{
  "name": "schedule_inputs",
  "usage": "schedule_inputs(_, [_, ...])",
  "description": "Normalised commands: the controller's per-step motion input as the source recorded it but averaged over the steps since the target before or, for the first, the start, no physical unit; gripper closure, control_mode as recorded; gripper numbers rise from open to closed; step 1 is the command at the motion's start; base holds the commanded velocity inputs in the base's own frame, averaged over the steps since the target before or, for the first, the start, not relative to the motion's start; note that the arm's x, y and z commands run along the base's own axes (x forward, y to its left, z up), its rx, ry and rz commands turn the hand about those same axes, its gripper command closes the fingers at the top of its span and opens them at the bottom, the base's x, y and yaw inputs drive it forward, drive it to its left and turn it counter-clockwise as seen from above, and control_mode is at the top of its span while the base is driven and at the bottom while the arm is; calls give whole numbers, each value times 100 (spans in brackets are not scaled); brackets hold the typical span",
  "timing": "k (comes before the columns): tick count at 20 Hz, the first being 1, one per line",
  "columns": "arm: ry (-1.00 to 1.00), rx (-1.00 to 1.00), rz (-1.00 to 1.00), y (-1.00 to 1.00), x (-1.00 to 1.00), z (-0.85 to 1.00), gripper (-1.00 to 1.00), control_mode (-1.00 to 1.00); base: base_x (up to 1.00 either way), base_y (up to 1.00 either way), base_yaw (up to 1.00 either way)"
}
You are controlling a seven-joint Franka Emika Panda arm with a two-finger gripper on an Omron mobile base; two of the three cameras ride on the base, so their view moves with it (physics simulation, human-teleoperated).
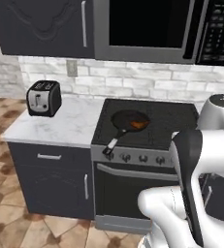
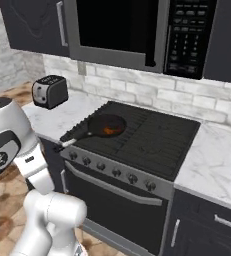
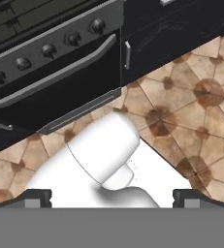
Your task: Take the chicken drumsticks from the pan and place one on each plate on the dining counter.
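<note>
While the toaster (image 1: 43,98) is sitting clear at the left, the pan (image 1: 129,121) is resting on the stove (image 1: 147,127) with drumsticks (image 1: 138,125) glowing orange inside, handle pointing toward the knobs; the gripper (image 3: 112,197) is hanging low, spread wide and holding nothing, facing the floor; it is needing to lift up, then drop onto one piece from above, avoiding the rim

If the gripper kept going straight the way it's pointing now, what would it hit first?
Probably the robot's own white arm or base in front of the oven door; the open gripper points down there, not at the pan. Depth is unclear.
</note>
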Motion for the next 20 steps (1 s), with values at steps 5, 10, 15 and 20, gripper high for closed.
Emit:
schedule_inputs(5, [0, 0, 0, 0, 0, 0, -100, 100, 88, 12, -5])
schedule_inputs(10, [0, 0, 0, 0, 0, 0, -100, 100, 63, 2, -11])
schedule_inputs(15, [-2, 0, -5, 0, 23, 0, -100, -100, 31, 0, -8])
schedule_inputs(20, [-5, 0, -12, 1, 94, 0, -100, -100, 0, 0, 0])
